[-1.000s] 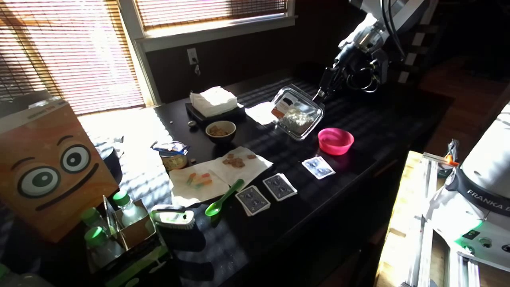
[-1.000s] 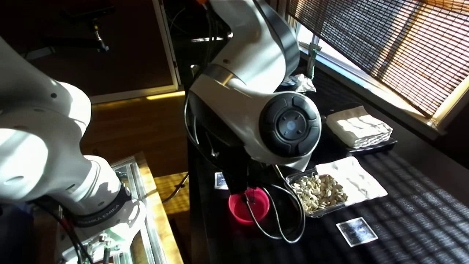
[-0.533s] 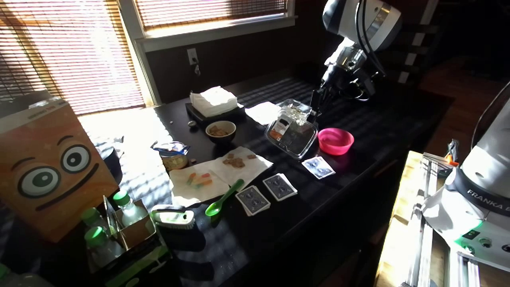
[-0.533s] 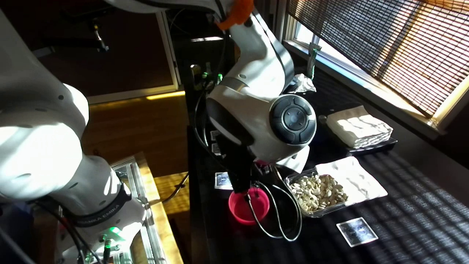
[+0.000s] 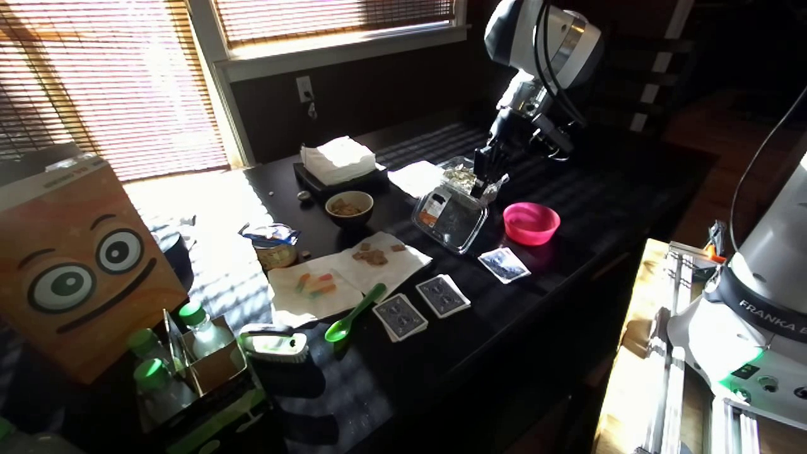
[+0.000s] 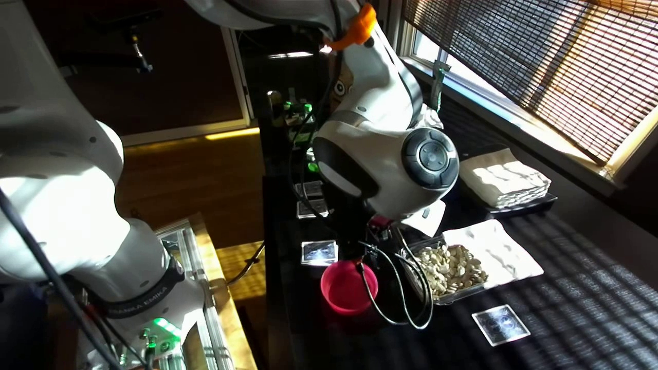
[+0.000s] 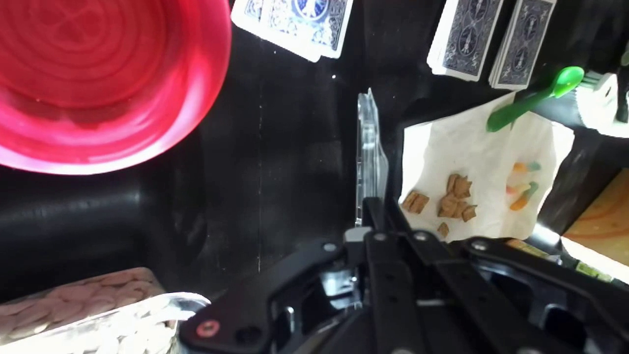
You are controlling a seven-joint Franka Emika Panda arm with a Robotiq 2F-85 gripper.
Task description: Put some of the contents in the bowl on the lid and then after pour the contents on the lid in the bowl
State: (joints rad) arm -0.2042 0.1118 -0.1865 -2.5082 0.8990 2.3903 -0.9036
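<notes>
Shifted aside since a second ago, the lid (image 5: 451,224) hangs steeply tilted, its edge clamped in the pincer (image 5: 478,189), probably so its face tips freely. The contents (image 6: 447,270) lie in the clear container on the tabletop (image 6: 581,298); none shows on the lid.

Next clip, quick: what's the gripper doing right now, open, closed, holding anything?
Gripper: closed, holding the clear plastic lid by its edge.
</notes>
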